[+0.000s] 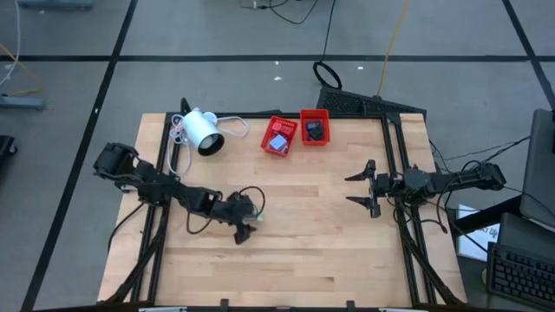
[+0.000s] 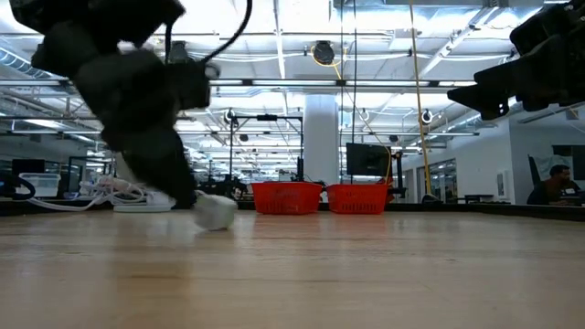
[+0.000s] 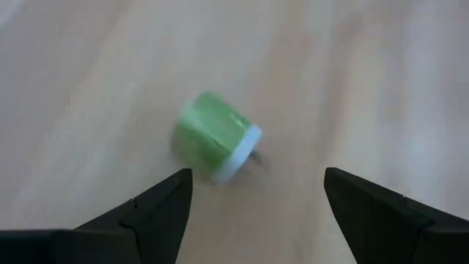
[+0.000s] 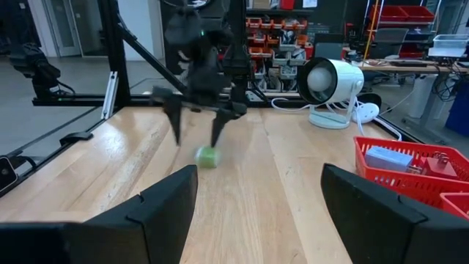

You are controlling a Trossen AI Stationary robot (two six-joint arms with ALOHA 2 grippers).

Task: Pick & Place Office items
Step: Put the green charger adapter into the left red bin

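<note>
While the bench (image 1: 295, 234) carries little across its middle, the white lamp-like device (image 1: 201, 132) lies at its far left and two red trays (image 1: 296, 133) sit side by side at the far edge, small items inside them. Left tool (image 1: 245, 229) — near the bench centre, pointed down, fingers spread wide, holding nothing. Directly beneath it lies a green block (image 3: 214, 135) with a white end cap, on its side on the wood, clear of both fingers; long axis flat and slanted across the gap. Right tool (image 1: 361, 189) hangs partly open and empty near the right edge.
</note>
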